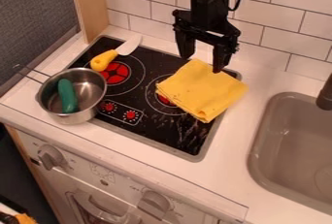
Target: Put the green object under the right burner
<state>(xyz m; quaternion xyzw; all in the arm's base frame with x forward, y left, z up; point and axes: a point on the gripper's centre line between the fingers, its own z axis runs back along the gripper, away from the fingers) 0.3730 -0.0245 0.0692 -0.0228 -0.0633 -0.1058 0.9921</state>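
Overlapping right burner [164, 100]: yellow cloth [204, 90].

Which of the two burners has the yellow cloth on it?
The right burner, nearer the sink; the left burner has the yellow-handled knife partly over it instead.

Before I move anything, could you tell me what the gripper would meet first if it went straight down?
The gripper would probably meet the yellow cloth first, near its far edge, though its height above is unclear.
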